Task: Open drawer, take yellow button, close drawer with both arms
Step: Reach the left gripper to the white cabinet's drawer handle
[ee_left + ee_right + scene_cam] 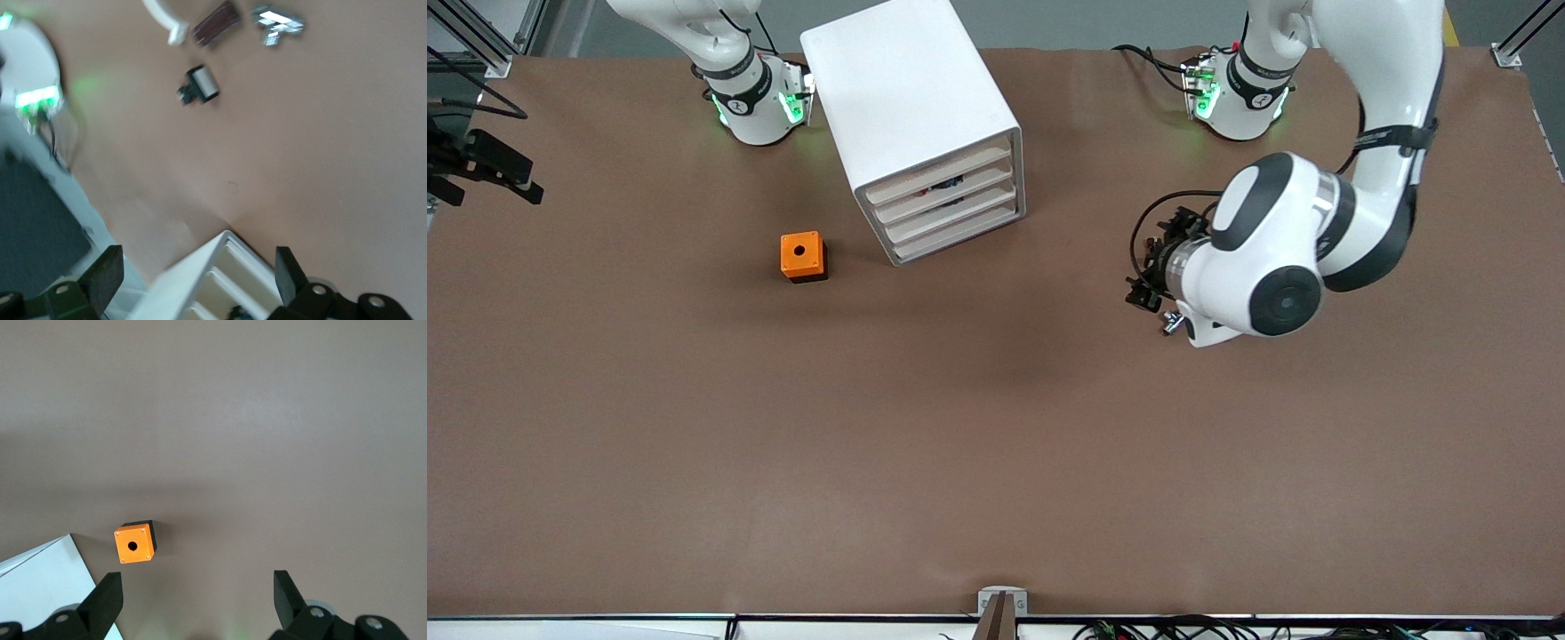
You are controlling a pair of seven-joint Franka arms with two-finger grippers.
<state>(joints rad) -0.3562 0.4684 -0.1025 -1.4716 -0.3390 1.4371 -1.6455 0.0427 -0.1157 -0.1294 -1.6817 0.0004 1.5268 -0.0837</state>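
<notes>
The white cabinet [907, 89] stands near the right arm's base, its four drawers [951, 209] about flush and facing the left arm's end. A small dark item [947, 186] shows in a gap between drawers; I cannot tell if it is the button. My left gripper [1143, 271] hovers over the table in front of the drawers, well apart from them. In the left wrist view the left gripper [199, 280] is open and empty, with the cabinet [200, 280] between its fingers. My right gripper [199, 600] is open and empty, high above the table and at the left edge of the front view.
An orange cube with a hole [803, 256] sits beside the cabinet, nearer the front camera; it also shows in the right wrist view [133, 545]. A small black-and-white piece [199, 85] lies on the table in the left wrist view.
</notes>
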